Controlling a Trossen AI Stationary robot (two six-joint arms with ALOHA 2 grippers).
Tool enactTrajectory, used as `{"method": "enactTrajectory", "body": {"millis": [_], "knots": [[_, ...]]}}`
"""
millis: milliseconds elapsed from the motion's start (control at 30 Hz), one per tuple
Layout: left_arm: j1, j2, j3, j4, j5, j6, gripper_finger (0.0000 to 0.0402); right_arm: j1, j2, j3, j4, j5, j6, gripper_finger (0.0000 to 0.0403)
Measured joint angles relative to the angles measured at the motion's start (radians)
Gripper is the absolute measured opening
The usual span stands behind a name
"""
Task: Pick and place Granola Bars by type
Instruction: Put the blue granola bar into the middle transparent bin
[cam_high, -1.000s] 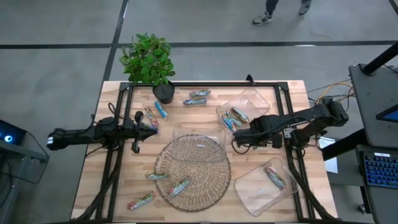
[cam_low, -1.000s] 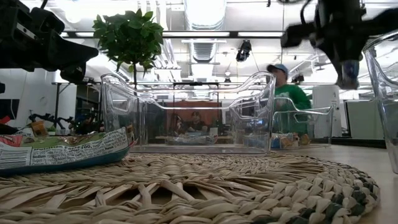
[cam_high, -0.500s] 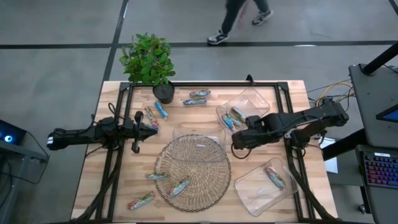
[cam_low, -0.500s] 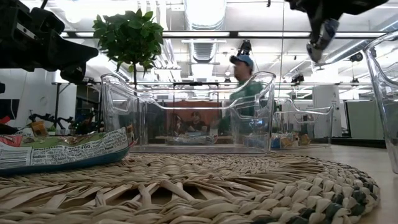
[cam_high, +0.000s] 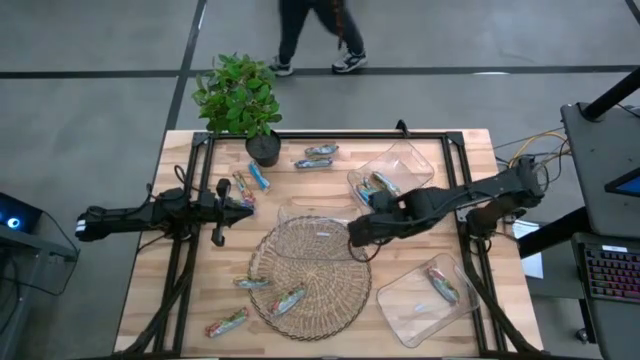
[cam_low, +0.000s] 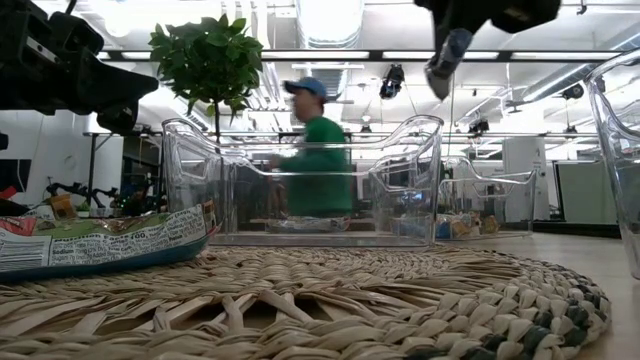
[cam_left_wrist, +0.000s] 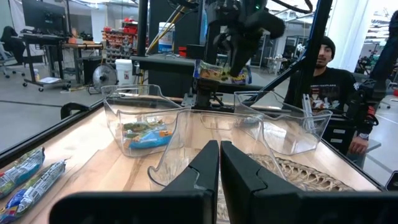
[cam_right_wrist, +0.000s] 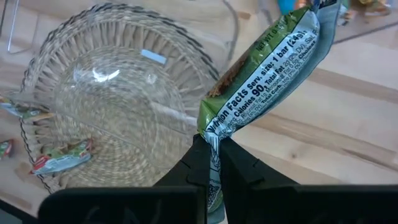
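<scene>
My right gripper (cam_high: 357, 232) hangs in the air over the right rim of the middle clear tray (cam_high: 300, 213). It is shut on a green-silver granola bar (cam_right_wrist: 267, 81), which also shows in the left wrist view (cam_left_wrist: 217, 73). My left gripper (cam_high: 246, 203) is shut and empty, waiting beside two bars (cam_high: 250, 181) on the table's left. More bars lie flat near the far edge (cam_high: 317, 157), on the wicker mat (cam_high: 270, 291) and near the front (cam_high: 227, 322). My right gripper pinches the green-silver bar by the crimped end of its wrapper (cam_right_wrist: 214, 132) between its two fingers. The rest of the bar sticks out beyond the fingertips. It is lifted clear above the tray and the wicker mat.
A far-right tray (cam_high: 403, 160) holds blue bars and a near-right tray (cam_high: 405, 305) holds a reddish-tan bar (cam_high: 442, 283). The round wicker mat (cam_high: 335, 300) fills the centre. A potted plant (cam_high: 240, 100) stands at the far left. A person walks beyond the table.
My right gripper has carried the bar toward the table's left, from beside the far-right tray to the middle tray's rim, and has risen in the low view. A person has walked from right to left behind the table.
</scene>
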Motion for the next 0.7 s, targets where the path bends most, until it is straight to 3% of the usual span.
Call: {"method": "enactTrajectory", "body": {"millis": [700], "knots": [[0.000,0.000,0.000,0.000,0.000,0.000,0.0000,-0.047,0.444,0.388,-0.019,-0.044,-0.162,0.0011]]}}
